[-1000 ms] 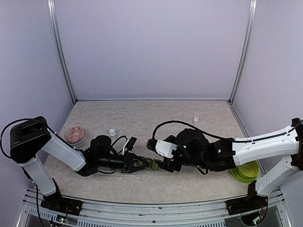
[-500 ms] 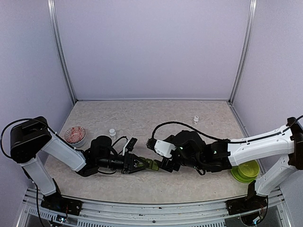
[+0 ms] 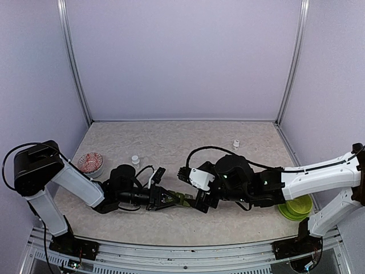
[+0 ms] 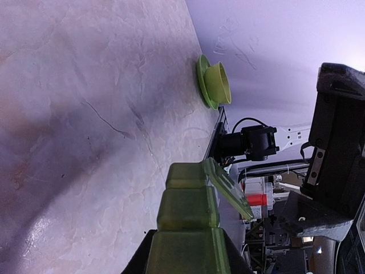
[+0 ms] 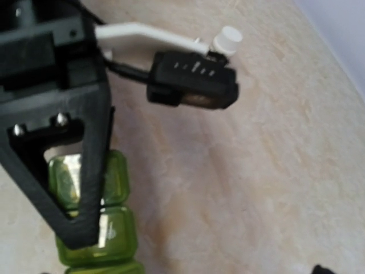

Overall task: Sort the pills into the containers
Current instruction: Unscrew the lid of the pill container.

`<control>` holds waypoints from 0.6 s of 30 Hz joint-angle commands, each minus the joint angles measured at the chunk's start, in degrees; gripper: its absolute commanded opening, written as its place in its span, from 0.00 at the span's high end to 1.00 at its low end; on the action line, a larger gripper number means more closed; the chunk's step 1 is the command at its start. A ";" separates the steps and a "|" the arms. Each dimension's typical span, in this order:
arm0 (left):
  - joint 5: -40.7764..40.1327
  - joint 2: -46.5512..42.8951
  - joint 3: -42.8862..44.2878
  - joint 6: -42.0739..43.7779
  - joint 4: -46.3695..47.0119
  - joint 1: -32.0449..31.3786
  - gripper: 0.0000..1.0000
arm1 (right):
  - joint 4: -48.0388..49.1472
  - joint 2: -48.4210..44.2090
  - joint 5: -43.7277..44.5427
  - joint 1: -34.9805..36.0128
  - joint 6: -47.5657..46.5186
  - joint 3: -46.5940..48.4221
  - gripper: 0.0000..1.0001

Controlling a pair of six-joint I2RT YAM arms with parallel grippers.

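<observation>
Holding: the left claw (image 3: 170, 198) is pinched narrow on one end of the pill organiser (image 3: 182, 198). It keeps the organiser low over the worktop (image 3: 171, 137), about midway between the two arms, with the free end pointing at the right arm.
Why held so: one arm seems to be steadying the strip so the other can work its lids. A box that light would probably skid if it were prodded alone.
Right claw (image 3: 198, 201): it stands wide and carries nothing. In its own wrist view one dark finger (image 5: 85, 182) crosses the green cells. I cannot tell whether that finger touches them or hangs just above.
Organiser's look: a glossy, translucent lime-green row of squarish cells. In the left wrist view the lid (image 4: 228, 188) of the end cell is flipped up. I can see no pills inside.
Pill supply: a small round dish (image 3: 90, 162) with a red-and-white heap sits by the left arm, well apart from the organiser.
Also about: a white bottle (image 3: 135, 160) stands near the dish, and a second white bottle (image 3: 235, 143) farther back. A green bowl (image 3: 295, 207) sits by the right arm.
Stage: early, I judge, since lids are still being opened and no sorting shows.
</observation>
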 commanded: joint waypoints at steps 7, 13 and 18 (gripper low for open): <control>0.13 -0.15 -0.55 0.62 1.45 -0.28 0.73 | -1.77 4.43 2.81 -0.30 1.39 0.14 0.00; 0.06 -0.31 -0.68 0.62 1.51 -0.28 0.73 | -1.20 4.79 7.86 -0.34 1.91 0.49 0.00; 0.17 -0.13 -0.75 0.72 1.62 -0.28 0.73 | 0.57 3.51 12.03 -0.39 1.86 -0.02 0.00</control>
